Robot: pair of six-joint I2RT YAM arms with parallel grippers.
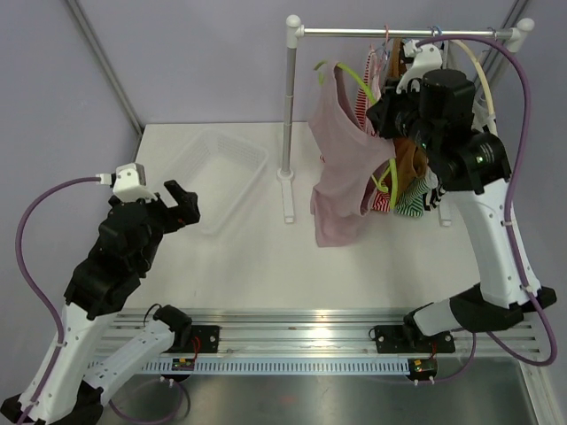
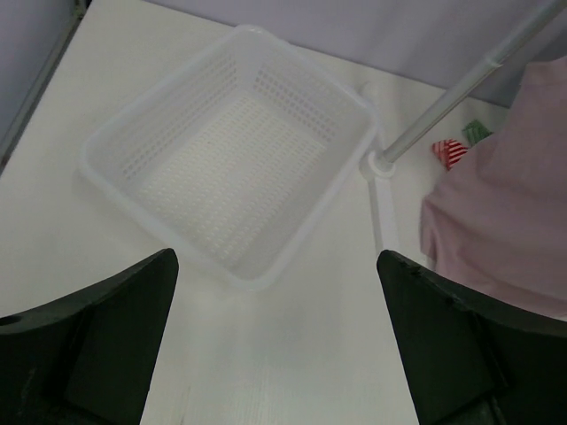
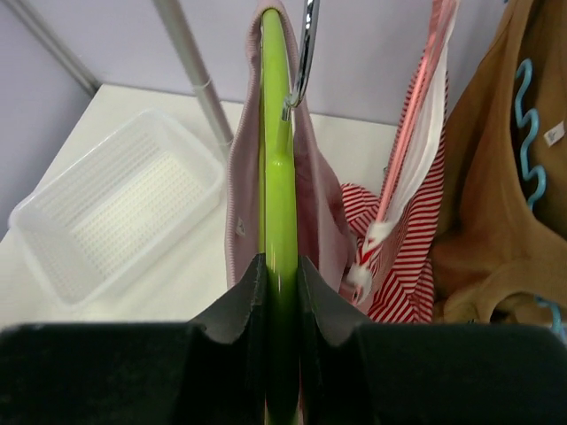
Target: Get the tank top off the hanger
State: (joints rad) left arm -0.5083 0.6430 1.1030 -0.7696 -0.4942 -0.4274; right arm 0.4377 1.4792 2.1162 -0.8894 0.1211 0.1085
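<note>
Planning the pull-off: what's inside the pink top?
A green hanger, seen edge-on, with the right gripper shut on it. The cloth of the top and the gripper cover its lower part.

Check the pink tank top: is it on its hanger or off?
On. The pink tank top drapes down both sides of the green hanger, which the right hand pinches. In the overhead view it hangs full length.

High rear overview, close wrist views, basket (image 1: 217, 181) shared by all
</note>
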